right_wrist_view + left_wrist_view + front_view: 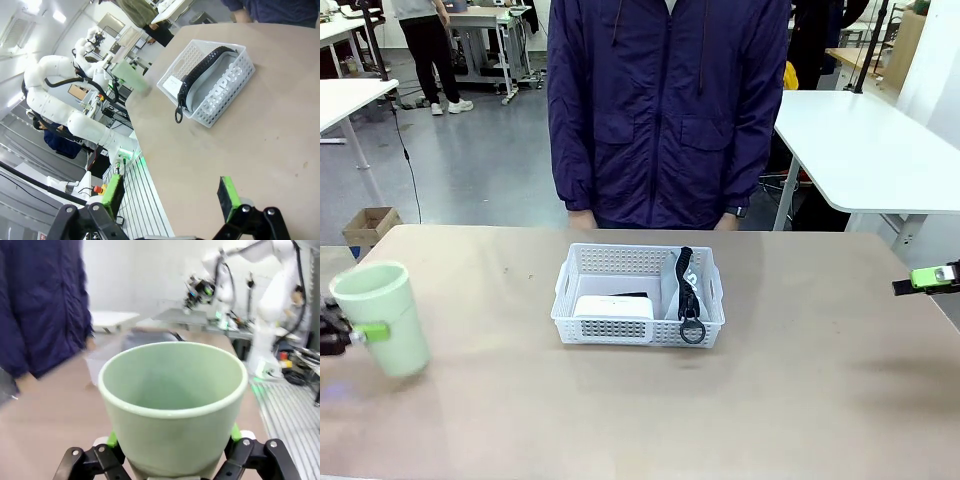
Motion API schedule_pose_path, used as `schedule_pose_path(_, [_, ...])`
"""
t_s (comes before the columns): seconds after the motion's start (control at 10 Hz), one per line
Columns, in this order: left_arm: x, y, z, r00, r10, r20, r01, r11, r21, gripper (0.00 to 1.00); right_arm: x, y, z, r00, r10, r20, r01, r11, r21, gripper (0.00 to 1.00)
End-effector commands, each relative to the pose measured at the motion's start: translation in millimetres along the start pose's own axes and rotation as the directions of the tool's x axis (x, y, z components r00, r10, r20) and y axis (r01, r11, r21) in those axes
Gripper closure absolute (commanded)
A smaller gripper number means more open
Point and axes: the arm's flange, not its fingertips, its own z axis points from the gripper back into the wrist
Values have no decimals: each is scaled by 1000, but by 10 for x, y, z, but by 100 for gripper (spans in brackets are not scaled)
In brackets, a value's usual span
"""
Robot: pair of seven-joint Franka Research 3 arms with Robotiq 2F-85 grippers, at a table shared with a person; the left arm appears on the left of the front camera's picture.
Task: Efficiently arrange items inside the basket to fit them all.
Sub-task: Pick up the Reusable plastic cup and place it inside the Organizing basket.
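Observation:
The white lattice basket (582,262) sits mid-table in front of the person. Inside it, a white box (613,307) lies at the left and the grey pouch (672,300) with its black strap (688,297) at the right. A black edge shows just behind the box. My left gripper (350,332) is shut on the pale green cup (382,317) at the table's far left, held off the table and tilted. In the left wrist view the cup (172,405) sits between the fingers (107,460). My right gripper (932,277) hovers open at the far right, wide apart and holding nothing (170,195).
A person in a dark blue jacket (665,110) stands at the far edge behind the basket. Bare table lies on both sides of the basket (235,50) and in front of it. The right wrist view shows the left arm (65,107) holding the cup (131,77) beyond the basket.

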Motion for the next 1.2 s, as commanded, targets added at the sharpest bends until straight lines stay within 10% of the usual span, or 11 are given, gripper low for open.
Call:
schedule_pose_path(0.0, [946, -1060, -336, 989, -146, 38, 137, 976, 170, 69, 13, 25, -7, 1000, 1, 19, -1, 1000, 8, 0])
schedule_pose_path(0.1, [1303, -1138, -336, 986, -162, 47, 151, 971, 184, 100, 13, 25, -7, 1000, 1, 19, -1, 1000, 8, 0])
schedule_pose_path(0.3, [1789, -1167, -351, 994, -108, 18, 101, 968, 230, 100, 13, 25, -7, 1000, 1, 19, -1, 1000, 8, 0])
schedule_pose_path(0.4, [1829, -1141, -306, 997, -81, 12, 76, 970, 233, 69, 13, 25, -7, 1000, 1, 19, -1, 1000, 8, 0])
schedule_pose_path(0.5, [1774, -1096, -274, 999, -50, -12, 51, 969, 242, 69, 13, 25, -7, 1000, 1, 19, -1, 1000, 8, 0])
schedule_pose_path(0.6, [1689, -1046, -257, 1000, 5, -28, 2, 974, 226, 100, 13, 25, -7, 1000, 1, 19, -1, 1000, 8, 0])
schedule_pose_path(0.7, [1597, -984, -214, 997, 74, -33, -66, 979, 194, 70, 13, 25, -7, 1000, 1, 19, -1, 1000, 8, 0])
schedule_pose_path(0.8, [2274, -457, 315, 998, -58, -24, 61, 974, 216, 70, 13, 25, -7, 1000, 1, 19, -1, 1000, 8, 0])
schedule_pose_path(1.1, [2274, -457, 315, 998, -58, -24, 61, 974, 216, 70, 13, 25, -7, 1000, 1, 19, -1, 1000, 8, 0])
